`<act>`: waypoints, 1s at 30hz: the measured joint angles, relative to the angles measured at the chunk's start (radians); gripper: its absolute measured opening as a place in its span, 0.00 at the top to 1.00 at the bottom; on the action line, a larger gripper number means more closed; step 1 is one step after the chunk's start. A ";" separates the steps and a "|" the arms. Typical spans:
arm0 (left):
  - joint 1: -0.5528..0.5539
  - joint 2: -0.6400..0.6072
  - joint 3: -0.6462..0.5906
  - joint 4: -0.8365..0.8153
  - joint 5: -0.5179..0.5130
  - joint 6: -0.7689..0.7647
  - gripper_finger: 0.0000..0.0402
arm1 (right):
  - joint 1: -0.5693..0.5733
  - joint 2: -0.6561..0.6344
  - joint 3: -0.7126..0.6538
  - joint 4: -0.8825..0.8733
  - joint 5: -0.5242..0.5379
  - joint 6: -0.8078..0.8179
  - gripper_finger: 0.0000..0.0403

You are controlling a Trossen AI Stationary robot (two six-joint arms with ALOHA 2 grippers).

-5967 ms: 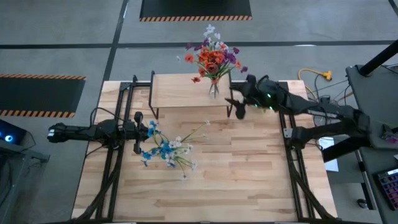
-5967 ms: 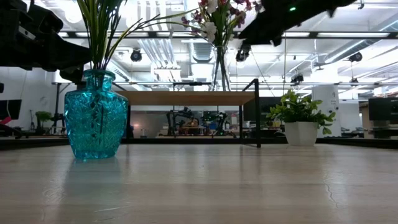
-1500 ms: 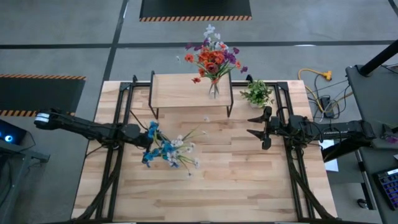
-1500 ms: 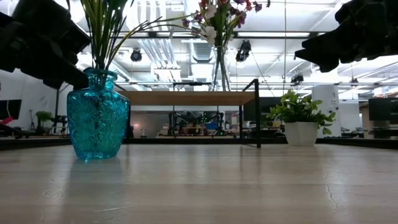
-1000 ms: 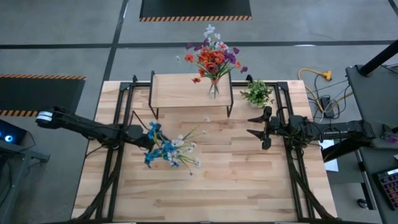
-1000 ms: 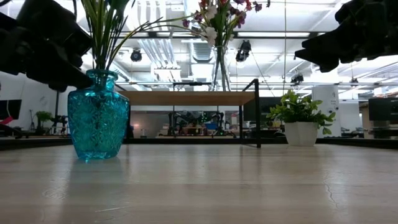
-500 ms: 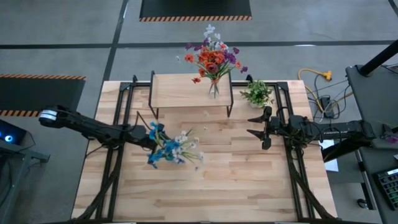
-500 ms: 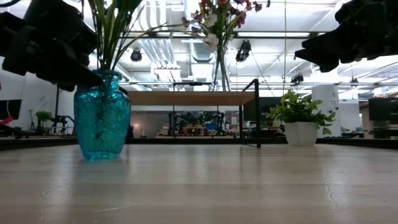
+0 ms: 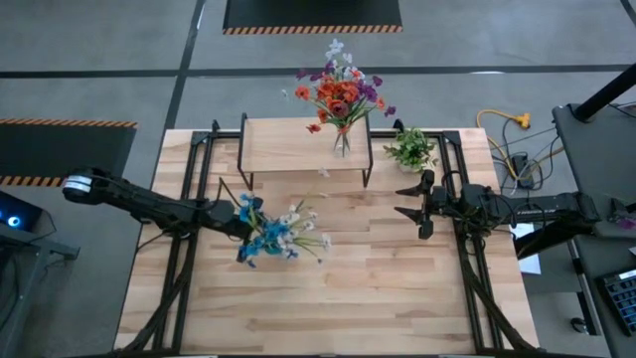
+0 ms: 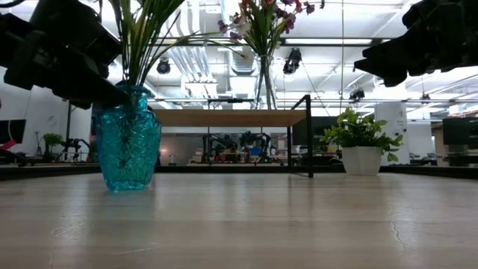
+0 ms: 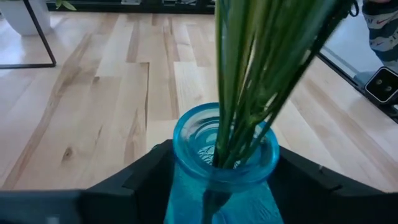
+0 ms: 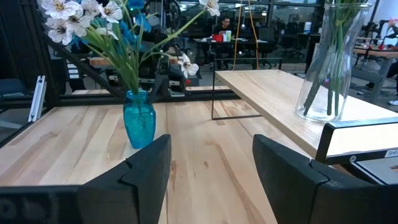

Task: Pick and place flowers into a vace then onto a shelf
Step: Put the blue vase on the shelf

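A blue glass vase [image 10: 128,149] stands on its base on the left part of the table and holds the blue and white flowers [image 9: 278,234]. My left gripper [image 9: 239,223] reaches in from the table's left and is closing on the vase. The shelf [image 9: 298,144] stands at the table's far edge. A clear vase [image 9: 341,141] with orange and purple flowers [image 9: 338,91] stands at the shelf's right end. My right gripper [image 9: 405,202] waits open at the table's right, above the top, with nothing between its fingers. My left gripper is closing on the blue vase's neck [image 11: 183,165] just under the rim, with one finger on each side. The fingers [image 11: 146,180] come nearly level from the table's left, slanting a little down. The vase stands upright with its base [image 10: 128,187] on the table.
A small potted plant [image 9: 410,149] in a white pot stands at the far right beside the shelf. The shelf's black legs [image 9: 370,169] stand between the two arms at the far side. The near half of the tabletop [image 9: 328,308] is bare wood.
My left gripper has gone a short way toward the table's right edge at the vase's neck. The blue vase has slid upright along the table to the right, and its flowers have swung toward the right with it.
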 joint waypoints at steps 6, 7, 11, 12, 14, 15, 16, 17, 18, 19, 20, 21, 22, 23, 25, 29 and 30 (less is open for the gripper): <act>0.001 -0.001 0.001 0.014 -0.005 0.001 0.60 | 0.000 0.000 0.000 0.000 0.000 0.000 0.46; 0.001 -0.001 0.001 0.019 -0.005 0.001 0.62 | 0.000 0.000 0.000 0.000 0.000 0.000 0.46; 0.001 -0.001 0.001 0.028 -0.004 0.023 0.63 | 0.000 0.000 0.000 0.000 0.000 0.000 0.46; 0.001 -0.001 0.001 0.030 -0.004 0.025 0.63 | 0.000 0.000 0.000 0.000 0.000 0.000 0.46; 0.001 -0.001 0.001 0.032 -0.004 0.028 0.63 | 0.000 0.000 0.000 0.000 0.000 0.000 0.46; 0.001 -0.001 0.001 0.033 -0.004 0.038 0.62 | 0.000 0.000 0.000 0.000 0.000 0.000 0.46; 0.001 -0.001 0.001 0.033 -0.005 0.047 0.62 | 0.000 0.000 0.000 0.000 0.000 0.000 0.46; 0.001 -0.001 0.001 0.033 -0.005 0.056 0.62 | 0.000 0.000 0.000 0.000 0.000 0.000 0.46; 0.001 -0.001 0.001 0.035 -0.007 0.063 0.62 | 0.000 0.000 0.000 0.000 0.000 0.000 0.46; 0.001 -0.001 0.001 0.042 -0.009 0.068 0.62 | 0.000 0.000 0.000 0.000 0.000 0.000 0.46; 0.001 -0.001 0.001 0.057 -0.014 0.073 0.62 | 0.000 0.000 0.000 0.000 0.000 0.000 0.46; 0.001 -0.001 0.001 0.078 -0.019 0.080 0.62 | 0.000 0.000 0.000 0.000 0.000 0.000 0.46; 0.001 -0.001 0.001 0.101 -0.024 0.085 0.62 | 0.000 0.000 0.000 0.000 0.000 0.000 0.46; 0.001 -0.002 0.001 0.122 -0.027 0.087 0.62 | 0.000 0.000 0.000 0.000 0.000 0.000 0.46; 0.001 -0.004 0.001 0.159 -0.028 0.087 0.62 | 0.000 0.000 0.000 0.000 0.000 0.000 0.46; 0.001 -0.025 0.011 0.181 -0.036 0.087 0.62 | 0.000 0.000 0.000 0.000 0.000 0.005 0.46; 0.000 -0.031 0.020 0.181 -0.048 0.086 0.62 | 0.000 0.000 0.000 0.000 0.000 0.005 0.46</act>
